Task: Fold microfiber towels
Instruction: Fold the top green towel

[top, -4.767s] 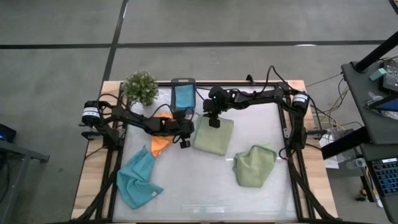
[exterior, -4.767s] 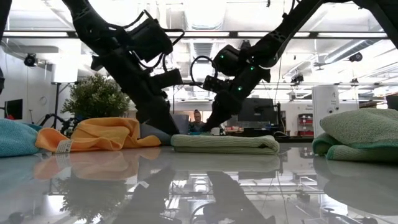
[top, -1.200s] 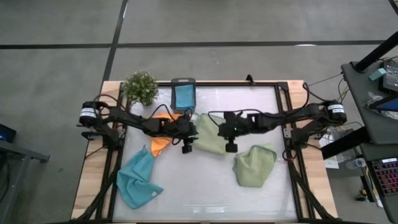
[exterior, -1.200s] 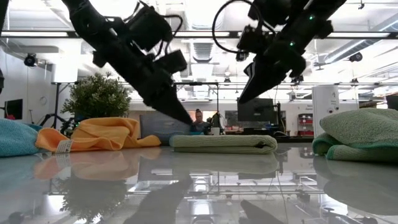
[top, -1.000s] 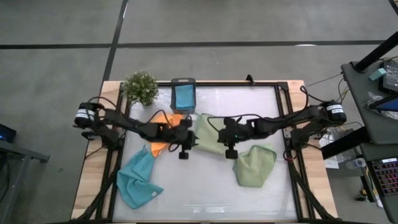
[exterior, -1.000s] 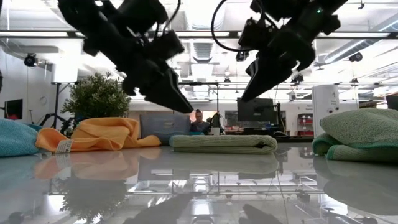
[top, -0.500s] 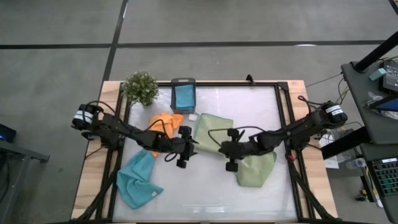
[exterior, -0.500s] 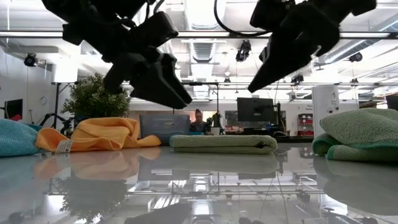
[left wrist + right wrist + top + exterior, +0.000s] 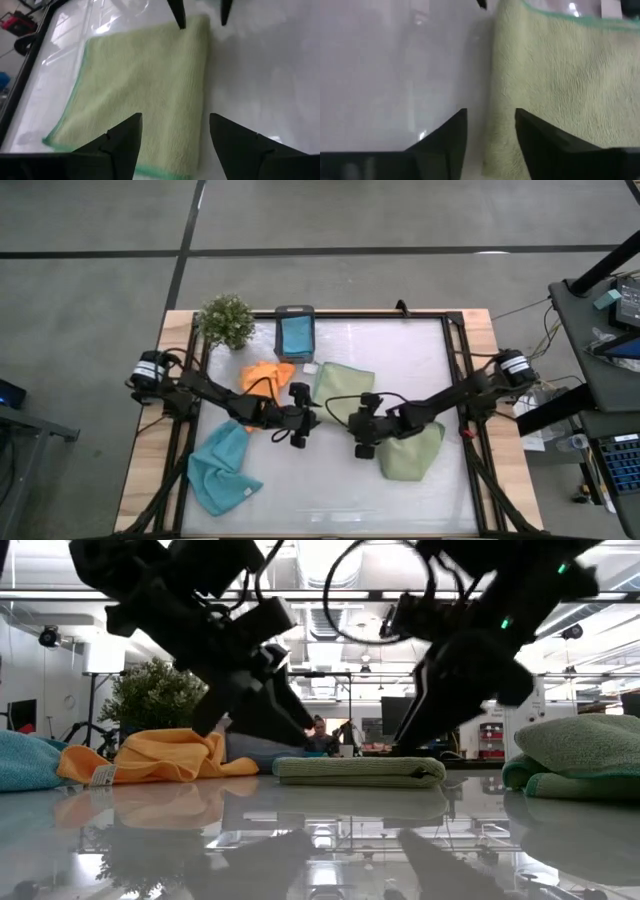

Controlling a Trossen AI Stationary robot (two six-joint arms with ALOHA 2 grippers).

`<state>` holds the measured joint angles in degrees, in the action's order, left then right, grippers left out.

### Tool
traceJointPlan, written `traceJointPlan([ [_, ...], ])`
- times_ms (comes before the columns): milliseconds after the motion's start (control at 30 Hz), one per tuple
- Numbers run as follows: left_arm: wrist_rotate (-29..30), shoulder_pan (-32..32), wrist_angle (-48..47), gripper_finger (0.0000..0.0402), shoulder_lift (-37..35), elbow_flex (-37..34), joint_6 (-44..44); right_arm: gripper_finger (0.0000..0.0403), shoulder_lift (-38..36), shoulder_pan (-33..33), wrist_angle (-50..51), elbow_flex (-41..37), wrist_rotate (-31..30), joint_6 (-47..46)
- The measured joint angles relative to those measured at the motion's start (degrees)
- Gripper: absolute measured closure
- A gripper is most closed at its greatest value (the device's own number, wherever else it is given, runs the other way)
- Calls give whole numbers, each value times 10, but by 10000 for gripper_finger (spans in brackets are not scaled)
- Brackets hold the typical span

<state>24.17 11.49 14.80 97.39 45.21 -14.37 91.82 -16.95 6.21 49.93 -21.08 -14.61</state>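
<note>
High view showed my left gripper (image 9: 301,430) and right gripper (image 9: 362,442) flanking the near edge of the flat folded sage-green microfiber towel (image 9: 342,387); both sets of fingers stood apart, holding nothing. Low view had that towel lying flat on the glossy white table (image 9: 320,840).

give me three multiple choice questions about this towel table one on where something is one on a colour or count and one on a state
1. Where does the light blue towel lie in the high view?
A. near the table's left front corner
B. beside the potted plant
C. on the flat sage green towel

2. How many sage green towels are on the table?
A. one
B. two
C. four

3. How does the sage green towel at the middle lie?
A. bunched in a heap
B. hanging from a gripper
C. folded flat on the table

Answers:
1 A, it sits low on the left.
2 B, the flat one and a rumpled one to its right.
3 C, the low view shows it as a flat slab.
</note>
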Motion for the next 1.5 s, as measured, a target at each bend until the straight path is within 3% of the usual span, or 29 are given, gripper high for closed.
traceJointPlan([
  [200, 2, -2, 17, 185, 7, 0, -1, 194, 48, 16, -24, 14, -1, 8],
  [400, 3, -2, 17, 185, 8, -1, 1, 201, 89, 32, -27, 35, -10, 20],
  [567, 3, -2, 19, 185, 8, -1, 4, 249, 96, 34, -25, 38, -9, 27],
  [833, 3, -2, 17, 185, 4, -1, 4, 375, 97, 37, -20, 37, -13, 48],
  [1033, 3, -2, -29, 185, -21, -1, 4, 389, 77, 30, -8, 34, 13, 82],
  [1500, -31, -7, -13, 185, -9, -1, -11, 390, 0, -1, -27, 37, 312, 37],
])
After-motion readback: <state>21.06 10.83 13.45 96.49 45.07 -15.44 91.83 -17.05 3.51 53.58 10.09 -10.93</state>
